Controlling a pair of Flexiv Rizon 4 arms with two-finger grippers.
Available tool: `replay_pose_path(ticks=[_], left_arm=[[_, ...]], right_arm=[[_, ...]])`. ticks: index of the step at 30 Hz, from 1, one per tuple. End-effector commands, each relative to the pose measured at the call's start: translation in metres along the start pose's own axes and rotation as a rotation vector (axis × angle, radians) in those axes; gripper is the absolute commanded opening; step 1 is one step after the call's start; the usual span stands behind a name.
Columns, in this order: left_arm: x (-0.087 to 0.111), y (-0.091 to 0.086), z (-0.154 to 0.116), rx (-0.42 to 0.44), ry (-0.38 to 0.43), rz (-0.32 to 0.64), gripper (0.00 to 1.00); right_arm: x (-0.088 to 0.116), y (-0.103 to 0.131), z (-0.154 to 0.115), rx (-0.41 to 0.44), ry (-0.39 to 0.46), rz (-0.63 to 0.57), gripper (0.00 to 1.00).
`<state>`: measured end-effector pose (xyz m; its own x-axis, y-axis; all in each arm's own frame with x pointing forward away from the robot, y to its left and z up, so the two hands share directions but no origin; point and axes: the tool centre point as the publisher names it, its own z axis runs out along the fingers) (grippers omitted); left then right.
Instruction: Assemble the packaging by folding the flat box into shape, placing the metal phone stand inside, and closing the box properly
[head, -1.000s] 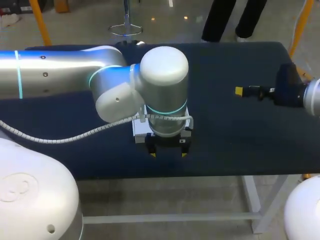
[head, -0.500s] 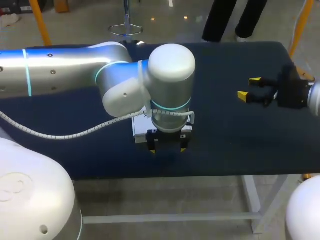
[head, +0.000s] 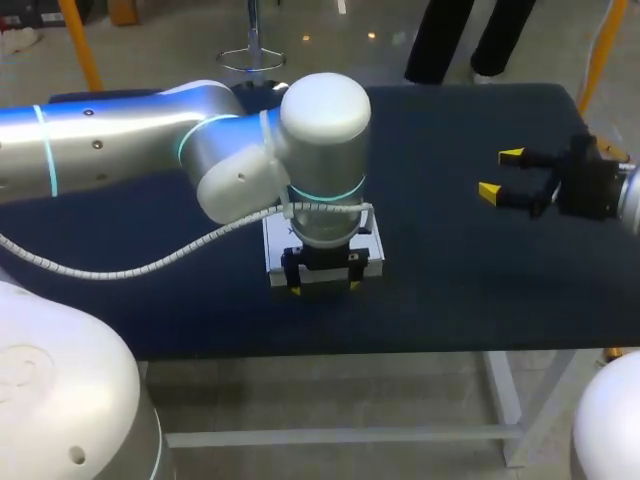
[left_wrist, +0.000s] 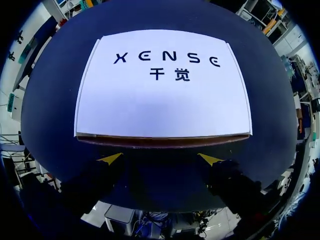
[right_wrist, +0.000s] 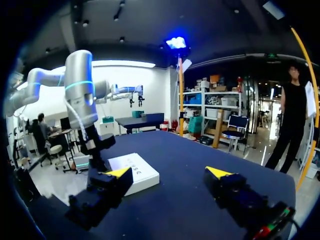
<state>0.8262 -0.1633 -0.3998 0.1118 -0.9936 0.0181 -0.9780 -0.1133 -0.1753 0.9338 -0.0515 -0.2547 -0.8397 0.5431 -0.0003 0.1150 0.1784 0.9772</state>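
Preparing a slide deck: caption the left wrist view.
Left gripper, fingers open, poised at the near edge of the white box lying on the dark table.

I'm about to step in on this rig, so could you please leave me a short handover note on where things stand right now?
Left gripper: open, empty, low over the table, tips just short of the white box's near edge.
Right gripper: open, empty, above the table's right side, away from the box.
Box: lies flat near the table's front edge, printed face up, and looks shut.
Phone stand: not seen in any view; it may be inside, cannot tell.
Left to do: check that the stand is in, then confirm the box is properly closed.
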Motion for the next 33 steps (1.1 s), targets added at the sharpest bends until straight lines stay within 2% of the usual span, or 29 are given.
replay_pose_path(ticks=[1,21,33], left_arm=[[-0.003,-0.01,0.002,-0.005,0.001,-0.002,1.0],[-0.001,-0.057,0.011,0.011,-0.034,-0.015,1.0],[0.002,-0.099,0.019,0.016,-0.047,-0.026,1.0]], right_arm=[[0.002,-0.001,-0.002,-0.01,-0.001,-0.002,1.0],[0.002,-0.001,-0.002,-0.01,-0.001,-0.002,1.0],[0.002,-0.001,-0.002,-0.01,-0.001,-0.002,1.0]])
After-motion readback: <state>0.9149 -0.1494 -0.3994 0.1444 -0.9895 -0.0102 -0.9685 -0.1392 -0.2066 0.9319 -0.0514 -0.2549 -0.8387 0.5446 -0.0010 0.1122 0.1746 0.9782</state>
